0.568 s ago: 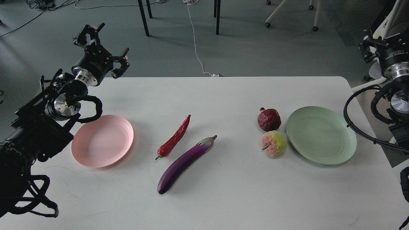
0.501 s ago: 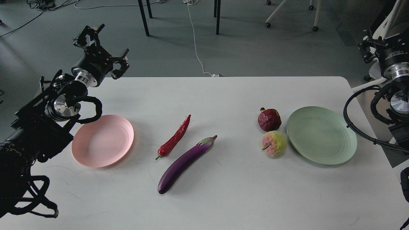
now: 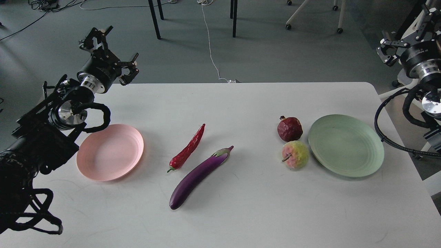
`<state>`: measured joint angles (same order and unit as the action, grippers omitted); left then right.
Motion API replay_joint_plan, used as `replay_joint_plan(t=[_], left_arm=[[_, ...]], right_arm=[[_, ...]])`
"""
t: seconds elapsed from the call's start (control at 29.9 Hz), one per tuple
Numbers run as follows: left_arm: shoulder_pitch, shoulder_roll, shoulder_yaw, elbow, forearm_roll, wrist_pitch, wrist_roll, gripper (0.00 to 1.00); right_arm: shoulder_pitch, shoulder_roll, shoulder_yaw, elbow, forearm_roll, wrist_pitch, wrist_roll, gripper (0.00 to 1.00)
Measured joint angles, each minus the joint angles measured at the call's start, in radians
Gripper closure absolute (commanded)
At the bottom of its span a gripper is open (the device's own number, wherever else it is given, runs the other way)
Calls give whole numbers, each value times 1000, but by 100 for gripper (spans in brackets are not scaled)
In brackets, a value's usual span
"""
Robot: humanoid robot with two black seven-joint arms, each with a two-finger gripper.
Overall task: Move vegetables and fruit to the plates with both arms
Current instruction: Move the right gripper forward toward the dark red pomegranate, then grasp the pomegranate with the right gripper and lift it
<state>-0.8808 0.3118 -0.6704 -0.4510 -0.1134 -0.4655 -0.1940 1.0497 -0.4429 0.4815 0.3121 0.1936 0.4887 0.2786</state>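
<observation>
A purple eggplant (image 3: 198,176) lies at an angle in the middle of the white table (image 3: 241,213), with a red chili pepper (image 3: 187,149) just to its left. A dark red pomegranate (image 3: 290,128) and a bumpy yellow-pink fruit (image 3: 295,155) sit by the left rim of the pale green plate (image 3: 346,146). The pale pink plate (image 3: 109,152) is empty at the left. My left gripper (image 3: 109,49) is open and empty above the table's far left corner. My right gripper (image 3: 404,32) is open and empty, raised beyond the far right corner.
Chair and table legs (image 3: 155,19) and a white cable (image 3: 211,44) are on the grey floor beyond the table. Black cables (image 3: 379,127) loop off my right arm past the table's right edge.
</observation>
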Motion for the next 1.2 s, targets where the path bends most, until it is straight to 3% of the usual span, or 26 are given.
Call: replay_joint_plan(t=[0.23, 0.6, 0.9, 1.2], left_arm=[[3, -6, 0, 0, 0, 2, 2, 2], [-6, 1, -12, -3, -4, -12, 3, 2], [-5, 51, -15, -11, -5, -23, 4, 2], [-3, 62, -14, -11, -4, -23, 2, 2]], right_arm=[[251, 41, -379, 16, -146, 0, -7, 1], [463, 221, -799, 214, -663, 1, -9, 1], [469, 365, -1208, 199, -927, 0, -1, 1], [345, 334, -1283, 180, -1014, 0, 4, 4]])
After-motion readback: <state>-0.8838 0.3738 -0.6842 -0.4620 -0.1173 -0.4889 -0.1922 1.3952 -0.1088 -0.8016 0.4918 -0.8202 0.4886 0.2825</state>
